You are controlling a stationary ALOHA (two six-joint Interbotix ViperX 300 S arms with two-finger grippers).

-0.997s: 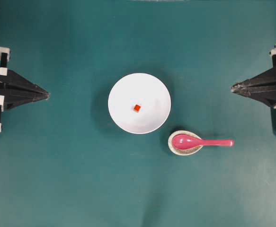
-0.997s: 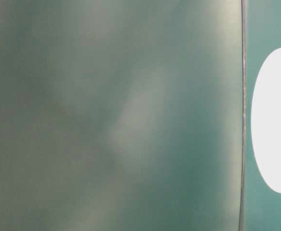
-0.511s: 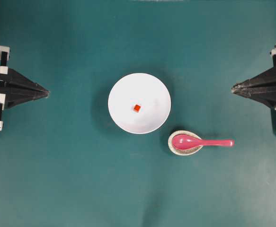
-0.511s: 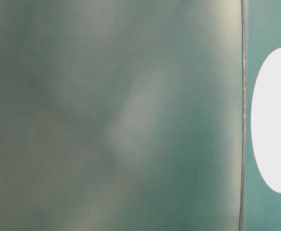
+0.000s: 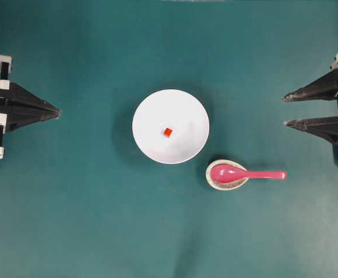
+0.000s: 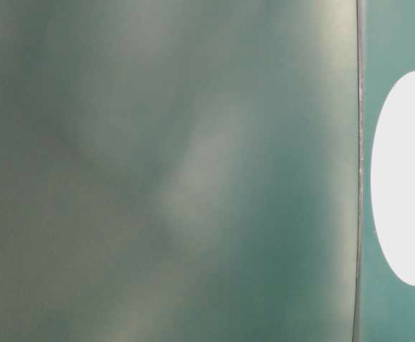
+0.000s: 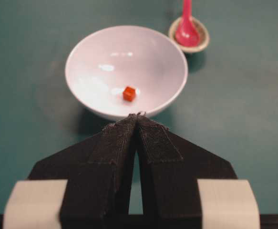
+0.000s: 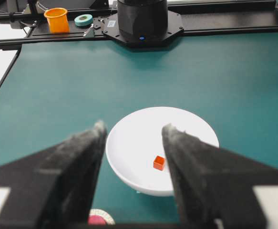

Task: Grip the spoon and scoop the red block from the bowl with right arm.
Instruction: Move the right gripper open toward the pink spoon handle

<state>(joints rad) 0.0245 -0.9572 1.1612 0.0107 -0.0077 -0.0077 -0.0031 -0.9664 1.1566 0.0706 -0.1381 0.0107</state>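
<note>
Right gripper [image 5: 284,110] parked at 3 o'clock edge, fingers spread wide, nothing between them. Left gripper [image 5: 57,113] at 9 o'clock, tips pressed together, idle.

Spoon [image 5: 247,174] lies at 5 o'clock of the bowl [image 5: 148,110], its scoop in a speckled rest [image 5: 212,182], handle pointing to 3 o'clock. Looks glossy, rigid, light, likely slippery; best pinched mid-handle, clear of the rest.

Red block [image 5: 167,132] sits near bowl centre; tiny, probably skittish.

From my seat, open table [image 5: 261,231] runs from the right edge straight to the spoon [image 5: 247,174] handle; only the bowl [image 5: 170,126] crowds its upper-left side.
</note>
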